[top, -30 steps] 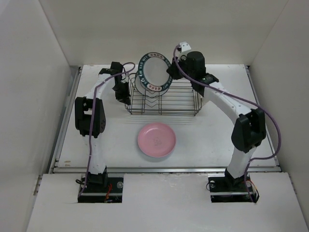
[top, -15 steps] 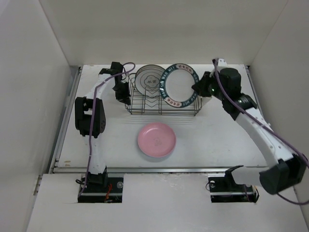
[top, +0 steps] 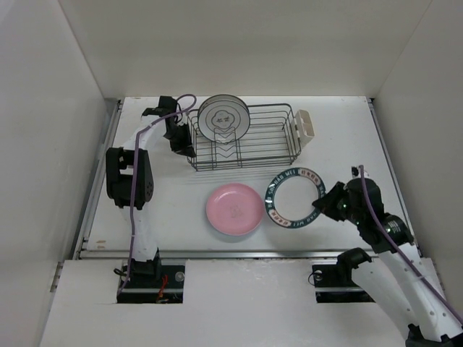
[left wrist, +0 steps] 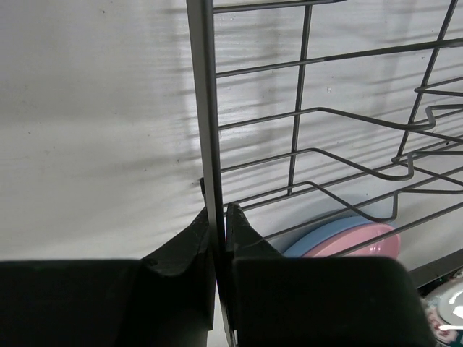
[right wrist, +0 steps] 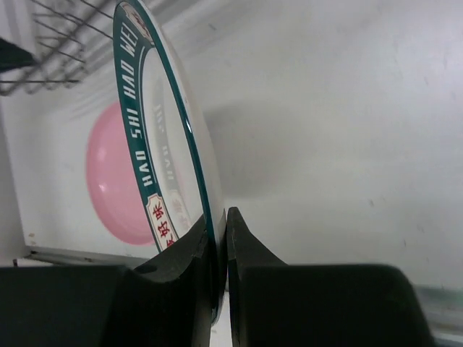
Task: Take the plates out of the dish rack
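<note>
Rack (top: pixel 275 141) at back, dark-rimmed plate (top: pixel 224 121) upright in left slots. Pink plate (top: pixel 234 210) flat out front, stacked on blue plate (left wrist: pixel 318 240). Teal-rimmed plate (top: pixel 294 199) just right of pink, pinched at rim.

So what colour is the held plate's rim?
The plate's rim is teal with white lettering; right wrist view shows it best.

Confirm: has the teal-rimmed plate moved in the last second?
Yes. Held by the right hand, the teal-rimmed plate moved from over the dish rack to its near side, beside the pink plate.

Plain pink plate (top: pixel 234 210), white plate with teal lettered rim (top: pixel 295 199), dark wire dish rack (top: pixel 269 147), cream holder (top: pixel 304 124)
</note>
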